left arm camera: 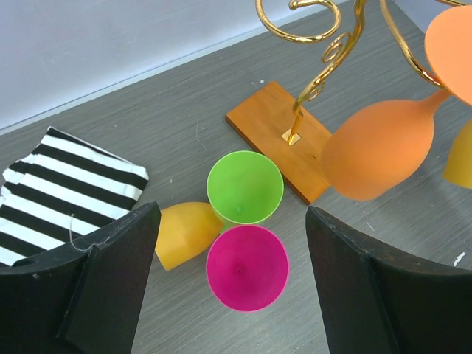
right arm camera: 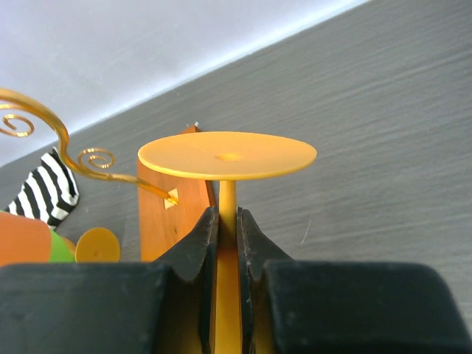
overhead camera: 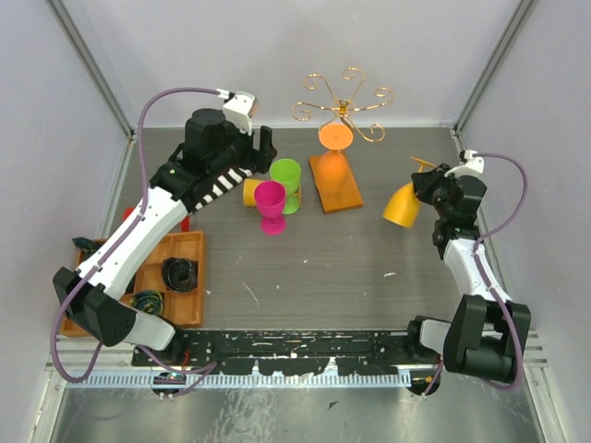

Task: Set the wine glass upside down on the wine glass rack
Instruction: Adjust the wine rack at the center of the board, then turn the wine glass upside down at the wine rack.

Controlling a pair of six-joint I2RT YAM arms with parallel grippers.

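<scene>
Grey counter [overhead camera: 305,268] between pale walls. At the back, the rack [overhead camera: 340,192], gold curls over a wooden base, with an orange glass [overhead camera: 335,136] already hanging from one curl, foot up and bowl down. To its right and well apart, the right tool [right arm camera: 227,225], pinched nearly closed on the stem of a yellow glass [overhead camera: 401,205] and carrying it off the counter. From the wrist view, foot uppermost and level, so seemingly inverted; from overhead, bowl leaning outward, so perhaps somewhat tilted. Hard to say which.

On the other side, the left tool [left arm camera: 234,243], spread wide and holding nothing, hovering over a green glass [left arm camera: 244,186] and a pink glass [left arm camera: 246,267], both upright, and a fallen glass [left arm camera: 184,234], yellow, on its side just beside them. Next to those, a striped cloth [left arm camera: 66,184]; nearer the left edge, a tray [overhead camera: 175,268].

As for progress: grasp done, lift done, flip done or close to it. Left to do: bring the foot across to a free curl, slide the stem in, let go. Roughly halfway for this glass, with the delicate part ahead.
</scene>
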